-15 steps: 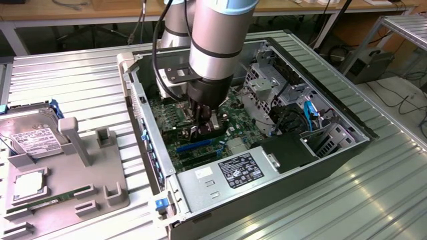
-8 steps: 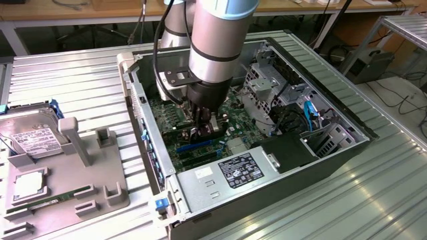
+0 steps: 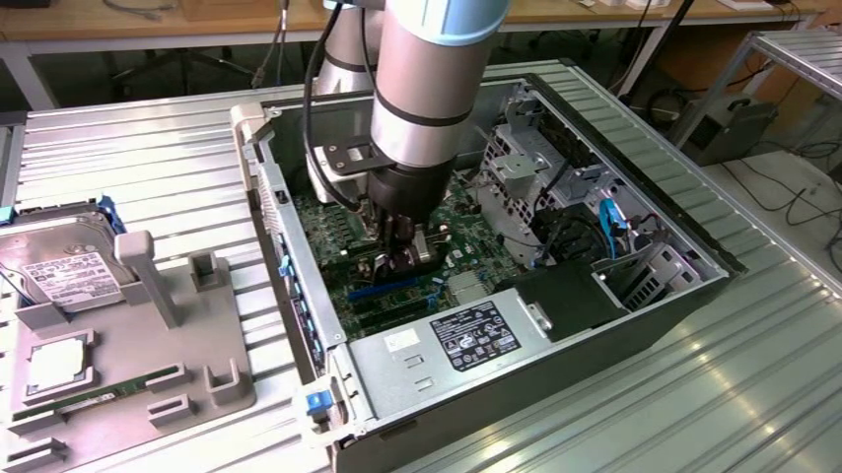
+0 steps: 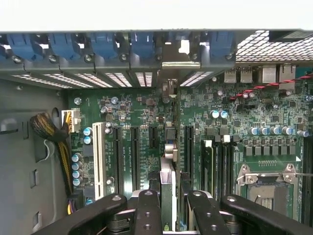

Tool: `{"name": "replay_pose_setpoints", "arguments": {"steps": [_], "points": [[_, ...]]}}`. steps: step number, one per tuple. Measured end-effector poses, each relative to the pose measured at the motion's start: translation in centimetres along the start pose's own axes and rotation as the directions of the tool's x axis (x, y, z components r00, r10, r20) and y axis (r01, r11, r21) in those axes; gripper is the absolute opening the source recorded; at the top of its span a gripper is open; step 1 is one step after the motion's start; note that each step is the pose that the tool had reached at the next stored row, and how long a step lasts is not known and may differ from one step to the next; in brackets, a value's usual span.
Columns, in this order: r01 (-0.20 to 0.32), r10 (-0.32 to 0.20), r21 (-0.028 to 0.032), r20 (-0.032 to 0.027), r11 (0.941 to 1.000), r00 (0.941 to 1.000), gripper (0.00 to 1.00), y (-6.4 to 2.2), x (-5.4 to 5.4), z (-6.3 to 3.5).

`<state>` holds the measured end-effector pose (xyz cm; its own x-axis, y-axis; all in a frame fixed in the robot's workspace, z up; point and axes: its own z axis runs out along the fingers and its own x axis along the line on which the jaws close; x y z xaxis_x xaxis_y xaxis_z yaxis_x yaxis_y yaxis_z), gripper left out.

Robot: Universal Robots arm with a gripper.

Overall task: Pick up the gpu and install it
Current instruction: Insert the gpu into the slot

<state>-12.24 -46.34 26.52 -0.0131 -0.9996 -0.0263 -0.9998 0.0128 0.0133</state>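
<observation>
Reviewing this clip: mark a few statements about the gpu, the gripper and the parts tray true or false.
1. The gripper holds the gpu on edge over the motherboard. True.
2. The computer case has its side cover on. False: it lies open.
3. The hard drive sits in the grey tray outside the case. True.
4. The gpu lies in the tray. False: it is inside the case, in the gripper.

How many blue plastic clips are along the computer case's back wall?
5 blue plastic clips in a row: four side by side, the fifth beyond the silver metal bracket; another may hide behind it.
</observation>
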Motion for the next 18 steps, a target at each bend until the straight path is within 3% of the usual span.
{"name": "replay_pose_setpoints", "arguments": {"steps": [8, 18], "points": [[0.010, -0.010, -0.0006, 0.0004, 0.9999, 0.9999, 0.26, 0.09, 0.02, 0.50], [0.012, -0.012, -0.0003, 0.0093, 0.9999, 0.9999, 0.26, 0.08, -0.08, 0.54]]}}
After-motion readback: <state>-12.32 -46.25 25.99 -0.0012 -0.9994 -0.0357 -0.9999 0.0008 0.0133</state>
